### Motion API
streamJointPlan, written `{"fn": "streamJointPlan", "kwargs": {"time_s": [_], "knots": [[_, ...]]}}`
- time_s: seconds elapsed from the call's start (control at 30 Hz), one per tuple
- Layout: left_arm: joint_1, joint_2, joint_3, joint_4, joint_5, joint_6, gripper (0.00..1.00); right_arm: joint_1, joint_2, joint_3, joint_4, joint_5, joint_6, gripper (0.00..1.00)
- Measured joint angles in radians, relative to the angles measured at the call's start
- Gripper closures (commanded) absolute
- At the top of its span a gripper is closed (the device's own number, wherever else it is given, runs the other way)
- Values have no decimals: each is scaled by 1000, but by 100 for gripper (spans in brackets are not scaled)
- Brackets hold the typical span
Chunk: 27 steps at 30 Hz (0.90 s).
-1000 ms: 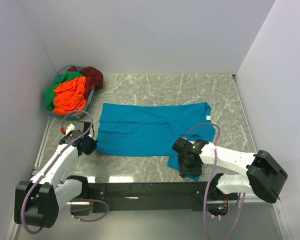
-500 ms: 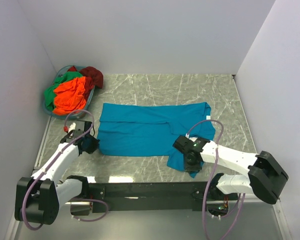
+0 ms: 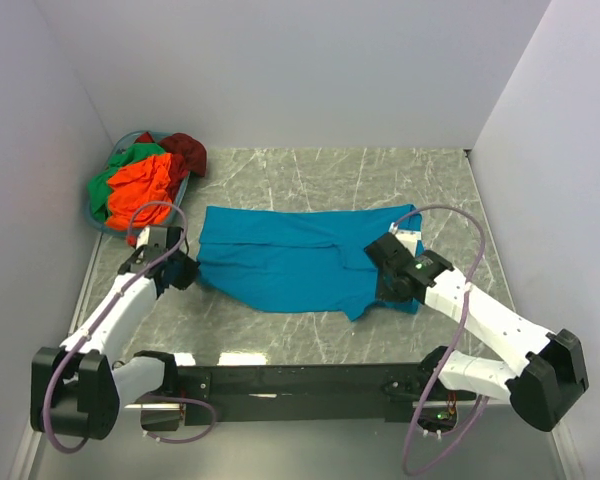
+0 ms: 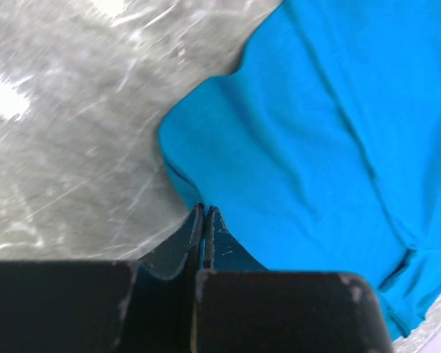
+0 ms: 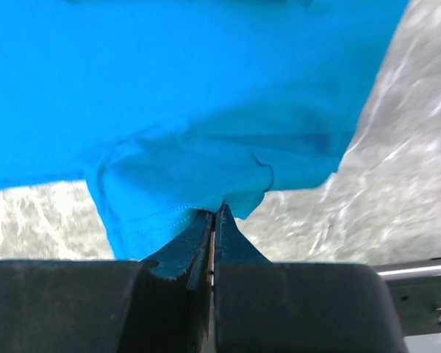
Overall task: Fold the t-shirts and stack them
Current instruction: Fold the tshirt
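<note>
A teal-blue t-shirt (image 3: 290, 262) lies spread across the middle of the marble table. My left gripper (image 3: 190, 272) is shut on the shirt's near left corner; the left wrist view shows its closed tips (image 4: 203, 210) pinching that edge of the shirt (image 4: 309, 147). My right gripper (image 3: 388, 280) is shut on the near right hem, and the cloth there is drawn up and back over the shirt. The right wrist view has its tips (image 5: 217, 211) clamped on the bunched hem (image 5: 184, 184). Orange (image 3: 140, 190), green (image 3: 130, 158) and dark red (image 3: 188, 150) t-shirts are piled in the basket.
The round teal-rimmed basket (image 3: 108, 225) stands in the far left corner against the left wall. White walls close in the table on the left, back and right. The black base rail (image 3: 300, 380) with both arm bases runs along the near edge.
The right gripper shut on the shirt's near right hem and carried it away from the near edge. The left gripper also moved away from the near edge with its corner.
</note>
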Motion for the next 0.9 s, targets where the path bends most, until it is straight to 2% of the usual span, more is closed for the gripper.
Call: {"fn": "streamJointPlan", "kwargs": {"time_s": [0.43, 0.9], "knots": [[0, 193, 162, 10, -5, -1, 99, -183, 145, 227, 15, 29, -168, 100], [0, 346, 349, -18, -104, -36, 99, -286, 342, 409, 38, 38, -258, 100]]}}
